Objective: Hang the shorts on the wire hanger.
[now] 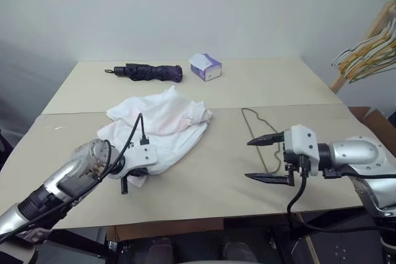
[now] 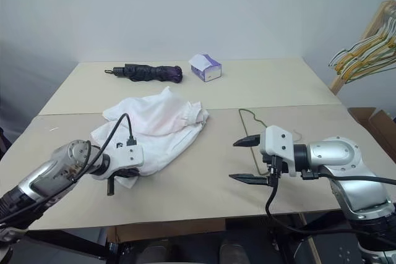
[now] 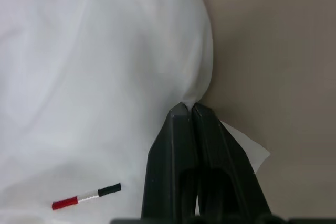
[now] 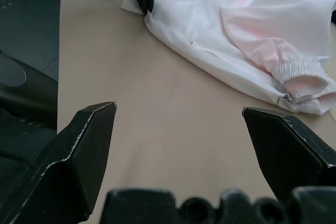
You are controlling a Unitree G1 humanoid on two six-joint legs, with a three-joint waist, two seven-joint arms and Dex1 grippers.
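On table | left gripper [image 3: 188, 109] pinches shorts [image 1: 162, 122] hem | right gripper [image 1: 266, 159] spread wide | no readable writing

A folded dark umbrella [image 1: 147, 72] lies at upper centre-left on the beige table [image 1: 260, 88], with a purple-and-white tissue box [image 1: 205, 67] just right of it. Yellow-green and white hangers [image 1: 366, 51] hang at the upper right edge.

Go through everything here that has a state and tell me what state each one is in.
White thin cloth shorts: crumpled on the table, hem pinched by left end effector.
Olive-grey wire hanger: flat on the table, bare.
Right end effector: open, holding nothing.
Dark purple umbrella: folded.
Purple-and-white tissue box: tissue protruding.
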